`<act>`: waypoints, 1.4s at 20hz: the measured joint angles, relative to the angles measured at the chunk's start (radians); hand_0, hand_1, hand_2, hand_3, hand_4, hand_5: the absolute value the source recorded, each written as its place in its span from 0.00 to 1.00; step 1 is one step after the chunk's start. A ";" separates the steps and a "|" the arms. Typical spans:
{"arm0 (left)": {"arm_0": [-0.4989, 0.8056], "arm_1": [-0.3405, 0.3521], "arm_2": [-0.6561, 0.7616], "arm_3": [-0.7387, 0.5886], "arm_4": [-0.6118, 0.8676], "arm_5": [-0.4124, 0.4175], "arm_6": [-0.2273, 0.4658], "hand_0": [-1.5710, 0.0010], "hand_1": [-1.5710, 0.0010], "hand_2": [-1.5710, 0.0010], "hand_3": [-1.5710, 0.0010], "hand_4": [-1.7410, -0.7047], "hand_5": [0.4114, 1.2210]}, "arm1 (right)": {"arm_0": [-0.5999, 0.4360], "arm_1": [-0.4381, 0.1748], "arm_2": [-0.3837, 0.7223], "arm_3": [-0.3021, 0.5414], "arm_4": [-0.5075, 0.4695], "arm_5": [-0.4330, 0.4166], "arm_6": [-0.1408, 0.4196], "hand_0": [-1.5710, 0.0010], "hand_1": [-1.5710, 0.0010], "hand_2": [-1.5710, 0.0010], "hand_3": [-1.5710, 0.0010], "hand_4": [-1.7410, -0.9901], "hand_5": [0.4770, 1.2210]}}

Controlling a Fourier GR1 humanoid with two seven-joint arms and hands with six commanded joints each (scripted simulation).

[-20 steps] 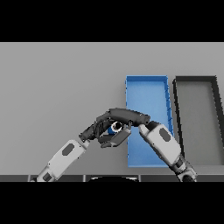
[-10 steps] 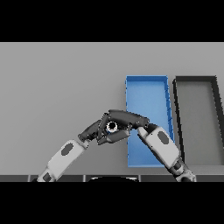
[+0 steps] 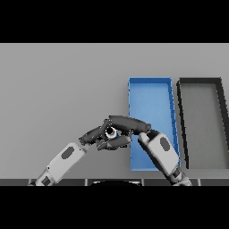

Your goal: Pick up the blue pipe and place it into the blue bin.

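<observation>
Grasp step: right robot hand (image 3: pixel 127 124) and left robot hand (image 3: pixel 99 137) both curl around the blue pipe (image 3: pixel 112 132), just left of the blue bin (image 3: pixel 150 85). Next, carry it right over the rim.

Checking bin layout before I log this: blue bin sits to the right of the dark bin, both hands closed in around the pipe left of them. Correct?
Not quite. In the head view the blue bin sits to the left of the dark bin, not the right. The rest holds: the left hand and right hand meet around the blue pipe, left of both bins.
</observation>
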 measured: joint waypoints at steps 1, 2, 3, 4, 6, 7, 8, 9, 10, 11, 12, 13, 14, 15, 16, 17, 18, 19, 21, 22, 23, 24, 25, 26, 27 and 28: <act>-0.009 -0.005 0.005 0.011 -0.027 0.011 -0.006 0.84 0.87 0.86 0.94 0.76 0.68 | 0.009 0.006 -0.005 -0.007 -0.003 0.006 0.003 0.00 0.00 0.00 0.00 0.34 0.99; -0.004 -0.004 0.008 0.006 -0.030 0.021 -0.008 0.87 0.89 0.89 0.96 0.80 0.60 | 0.001 0.012 -0.017 -0.008 -0.014 0.010 0.026 0.00 0.00 0.00 0.00 0.34 0.99; -0.002 -0.001 0.011 0.017 -0.033 0.031 0.027 0.90 0.91 0.91 0.96 0.83 0.53 | 0.004 0.017 -0.023 -0.011 -0.015 0.016 0.014 0.00 0.00 0.00 0.00 0.34 0.99; -0.002 0.002 0.018 0.019 -0.031 0.034 0.056 0.92 0.93 0.93 0.97 0.86 0.47 | 0.016 0.021 -0.028 -0.009 -0.009 0.020 -0.007 0.00 0.00 0.00 0.00 0.34 0.99; -0.003 0.001 0.018 0.027 -0.036 0.039 0.059 0.95 0.96 0.96 0.98 0.88 0.38 | 0.009 0.039 -0.031 -0.001 0.009 0.014 -0.005 0.00 0.00 0.00 0.00 0.34 1.00; -0.008 0.000 0.021 0.034 -0.039 0.041 0.061 0.96 0.96 0.96 0.99 0.88 0.34 | 0.013 0.037 -0.036 0.001 0.019 0.019 -0.011 0.00 0.00 0.00 0.00 0.34 1.00; -0.010 -0.005 0.025 0.029 -0.030 0.042 0.066 0.97 0.97 0.97 0.99 0.88 0.31 | 0.005 0.048 -0.038 0.002 0.025 0.013 -0.013 0.00 0.00 0.00 0.00 0.34 1.00; -0.003 -0.010 0.025 0.033 -0.031 0.050 0.072 0.97 0.98 0.98 0.99 0.87 0.28 | 0.006 0.051 -0.043 0.010 0.032 0.017 -0.007 0.00 0.00 0.00 0.00 0.34 1.00; 0.004 -0.018 0.028 0.041 -0.017 0.051 0.064 0.98 0.98 0.98 0.99 0.86 0.26 | 0.012 0.059 -0.037 -0.001 0.038 0.021 0.001 0.00 0.00 0.00 0.00 0.34 1.00; 0.007 -0.024 0.028 0.050 -0.016 0.061 0.106 0.98 0.99 0.99 0.99 0.85 0.25 | 0.019 0.060 -0.046 -0.007 0.043 0.023 -0.006 0.00 0.00 0.00 0.00 0.33 1.00; 0.018 -0.014 0.032 0.030 -0.001 0.060 0.130 0.99 0.99 0.99 1.00 0.84 0.25 | 0.022 0.070 -0.049 -0.007 0.041 0.019 -0.007 0.00 0.00 0.00 0.00 0.33 1.00; 0.020 -0.004 0.035 0.017 0.005 0.061 0.138 0.99 0.99 0.99 1.00 0.83 0.24 | 0.014 0.069 -0.063 -0.008 0.031 0.017 0.001 0.00 0.00 0.00 0.00 0.33 1.00; 0.031 0.000 0.032 0.017 0.003 0.062 0.146 0.99 0.99 0.99 1.00 0.83 0.22 | 0.019 0.078 -0.069 -0.014 -0.012 0.009 0.027 0.00 0.00 0.00 0.00 0.33 1.00; 0.044 0.001 0.025 0.019 -0.007 0.066 0.131 0.99 0.99 0.99 1.00 0.83 0.20 | 0.005 0.083 -0.088 -0.005 -0.078 -0.005 0.076 0.00 0.00 0.00 0.00 0.33 1.00; 0.043 0.002 0.026 0.019 -0.007 0.068 0.148 0.99 1.00 1.00 1.00 0.83 0.18 | 0.006 0.086 -0.098 -0.007 -0.166 -0.020 0.118 0.00 0.00 0.00 0.00 0.33 1.00; 0.051 -0.004 0.014 0.007 -0.013 0.071 0.149 1.00 1.00 1.00 1.00 0.84 0.16 | -0.011 0.091 -0.104 -0.012 -0.231 -0.042 0.150 0.00 0.00 0.00 0.00 0.33 1.00; 0.051 0.004 0.017 0.002 -0.012 0.071 0.153 1.00 1.00 1.00 1.00 0.84 0.15 | -0.039 0.087 -0.122 -0.007 -0.295 -0.081 0.195 0.00 0.00 0.00 0.00 0.33 1.00; 0.050 0.003 0.013 0.008 -0.020 0.071 0.157 1.00 1.00 1.00 1.00 0.84 0.15 | -0.071 0.067 -0.114 0.011 -0.332 -0.129 0.210 0.00 0.00 0.00 0.00 0.33 1.00; 0.045 0.001 0.018 0.014 -0.015 0.070 0.161 1.00 1.00 1.00 1.00 0.85 0.13 | -0.148 0.017 -0.118 0.004 -0.414 -0.202 0.201 0.00 0.00 0.00 0.00 0.33 1.00; 0.040 -0.002 0.018 0.018 -0.015 0.072 0.175 1.00 1.00 1.00 1.00 0.85 0.12 | -0.185 -0.001 -0.130 0.005 -0.428 -0.230 0.204 0.00 0.00 0.00 0.00 0.33 1.00; 0.038 -0.004 0.018 0.016 -0.009 0.067 0.172 1.00 1.00 1.00 1.00 0.85 0.11 | -0.224 -0.029 -0.131 0.001 -0.459 -0.271 0.203 0.00 0.00 0.00 0.00 0.33 1.00; 0.041 -0.002 0.018 0.021 -0.014 0.068 0.168 1.00 1.00 1.00 1.00 0.85 0.11 | -0.280 -0.047 -0.156 0.017 -0.480 -0.297 0.200 0.00 0.00 0.00 0.00 0.33 1.00; 0.046 0.006 0.016 0.004 -0.010 0.063 0.157 1.00 1.00 1.00 1.00 0.85 0.10 | -0.320 -0.066 -0.174 0.010 -0.511 -0.303 0.198 0.00 0.00 0.00 0.00 0.33 1.00; 0.047 0.002 0.012 0.000 -0.012 0.065 0.165 1.00 1.00 1.00 1.00 0.84 0.09 | -0.377 -0.091 -0.199 0.032 -0.509 -0.302 0.189 0.00 0.00 0.00 0.00 0.33 1.00; 0.039 -0.004 0.013 0.007 -0.011 0.066 0.177 1.00 1.00 1.00 1.00 0.84 0.09 | -0.416 -0.104 -0.222 0.059 -0.505 -0.292 0.165 0.00 0.00 0.00 0.00 0.33 1.00; 0.048 0.007 0.017 -0.003 -0.004 0.062 0.160 1.00 1.00 1.00 1.00 0.84 0.09 | -0.456 -0.115 -0.247 0.095 -0.501 -0.306 0.158 0.00 0.00 0.00 0.00 0.33 1.00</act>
